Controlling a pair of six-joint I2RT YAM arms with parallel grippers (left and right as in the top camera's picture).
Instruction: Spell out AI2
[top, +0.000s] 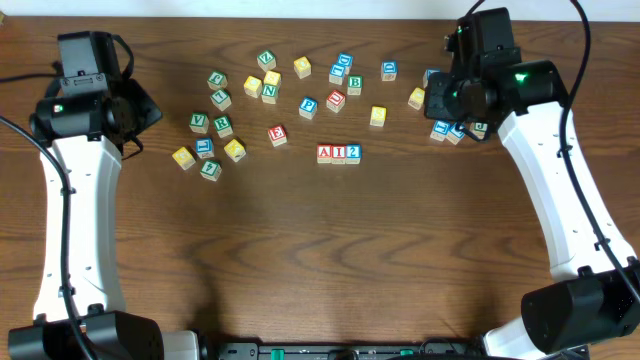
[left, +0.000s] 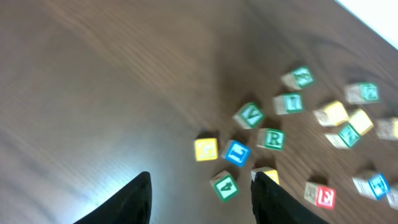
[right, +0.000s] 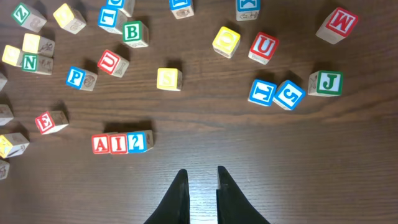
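The three AI2 cubes stand touching in a row mid-table: red "A" (top: 325, 153), red "I" (top: 339, 153), blue "2" (top: 353, 152). The right wrist view shows the same row as A (right: 101, 144), I (right: 119, 144) and 2 (right: 139, 141), up and left of my right gripper (right: 200, 180). That gripper is all but shut, with only a thin slit and nothing in it. My left gripper (left: 202, 190) hangs open and empty above the table, left of the scattered cubes. In the overhead view both grippers sit far from the row, left (top: 145, 110) and right (top: 437, 97).
Loose letter cubes lie scattered behind and left of the row, among them a red E (top: 277, 134) and a blue P (top: 308, 104). A green 4 (left: 224, 186) lies just ahead of the left fingers. More cubes (top: 447, 130) cluster under the right gripper.
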